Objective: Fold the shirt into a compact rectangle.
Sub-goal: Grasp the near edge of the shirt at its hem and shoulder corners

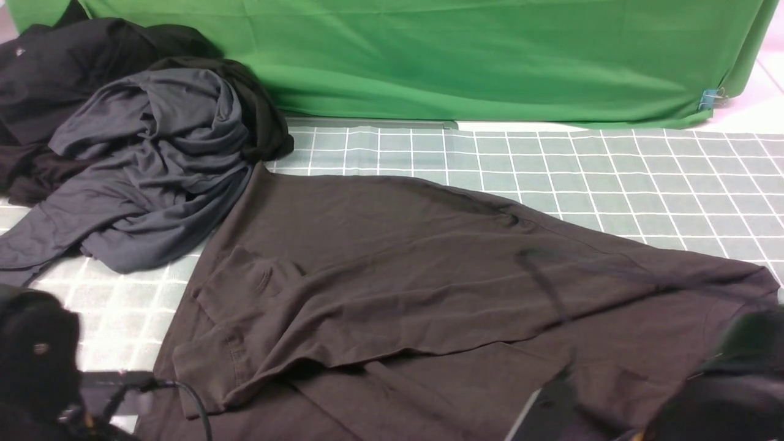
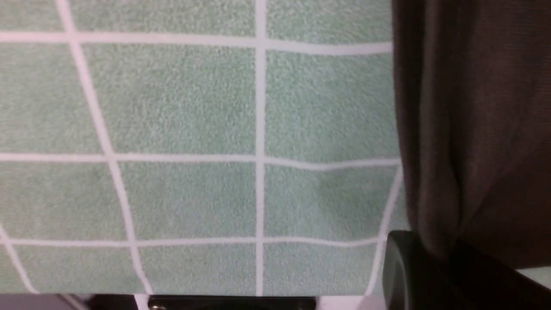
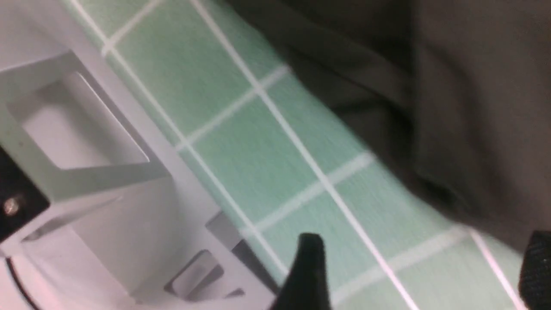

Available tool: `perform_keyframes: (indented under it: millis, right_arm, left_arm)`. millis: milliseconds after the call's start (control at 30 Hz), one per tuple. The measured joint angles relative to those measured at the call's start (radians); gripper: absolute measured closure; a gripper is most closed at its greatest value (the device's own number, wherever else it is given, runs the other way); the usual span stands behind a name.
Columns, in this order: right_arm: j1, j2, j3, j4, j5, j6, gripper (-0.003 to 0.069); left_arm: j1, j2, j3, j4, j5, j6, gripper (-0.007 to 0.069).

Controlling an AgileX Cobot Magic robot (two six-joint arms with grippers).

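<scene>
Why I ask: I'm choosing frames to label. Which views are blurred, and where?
Front view: the shirt and the clothes pile are sharp, but the right arm at the lower right is motion-smeared. Left wrist view: the checked mat is reasonably crisp, only slightly soft. Right wrist view: streaky motion blur throughout, with the mat lines and fabric smeared.

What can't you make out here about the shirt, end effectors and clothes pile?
- Print and neck label of the shirt: no view shows them; only plain cloth.
- Its near hem: front view, cut off by the bottom edge.
- How much of the shirt's edge the left end effector holds: left wrist view, hidden between its two shut fingers.
- Number of black garments: front view, partly buried under the grey garment.
</scene>
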Motion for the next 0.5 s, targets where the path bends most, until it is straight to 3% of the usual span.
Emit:
perform_keyframes:
  millis: [200, 300, 333, 400, 433, 500]
  right_arm:
    - [0.011, 0.144, -0.001, -0.047, -0.073, 0.057, 0.011]
    - [0.013, 0.165, -0.013, -0.07, -0.069, 0.06, 0.0202]
    - [0.014, 0.169, -0.017, -0.086, -0.064, 0.059, 0.0272]
    - [0.014, 0.168, -0.018, -0.119, -0.051, 0.063, 0.0501]
    - [0.014, 0.167, -0.018, -0.119, -0.051, 0.065, 0.0501]
    - [0.016, 0.127, 0.007, -0.093, -0.021, 0.09, 0.0619]
  left_arm:
    - [0.0, -0.1, 0.0, -0.001, 0.025, -0.019, 0.0608]
    - [0.0, -0.118, 0.0, -0.009, 0.033, -0.02, 0.0608]
    - [0.0, -0.126, 0.0, -0.013, 0.039, -0.02, 0.0608]
    - [0.0, -0.152, -0.003, -0.03, 0.075, -0.02, 0.0608]
    - [0.0, -0.154, -0.003, -0.03, 0.075, -0.02, 0.0608]
    - [0.0, -0.203, -0.019, -0.055, 0.117, -0.02, 0.0608]
